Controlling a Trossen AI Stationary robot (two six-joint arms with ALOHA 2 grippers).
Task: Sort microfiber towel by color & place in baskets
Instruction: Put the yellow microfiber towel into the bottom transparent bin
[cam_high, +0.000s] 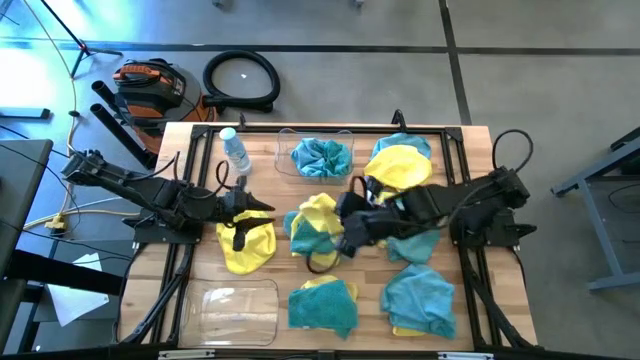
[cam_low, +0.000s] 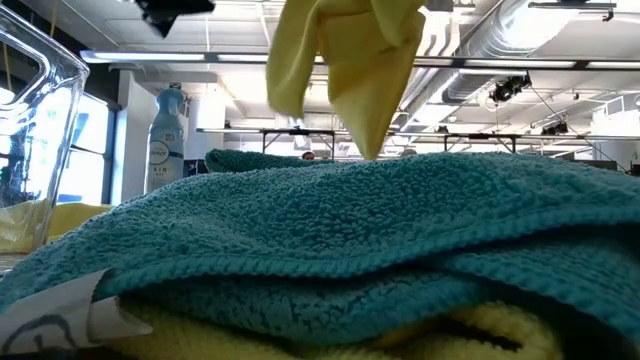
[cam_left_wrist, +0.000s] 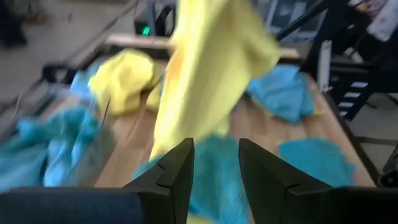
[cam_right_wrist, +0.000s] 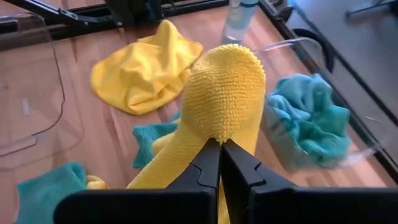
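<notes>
Lifted yellow towel (cam_low: 345, 60) cut off at top edge; left wrist view blurred.

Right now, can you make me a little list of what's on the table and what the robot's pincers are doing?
right pincer: shut on a yellow towel, lifted over the table's middle
left pincer: open, holding nothing, by a flat yellow towel
far basket: holds a teal towel
near basket: no towel seen inside
loose towels: teal and yellow ones spread on the table
spray bottle: standing beside the far basket
</notes>
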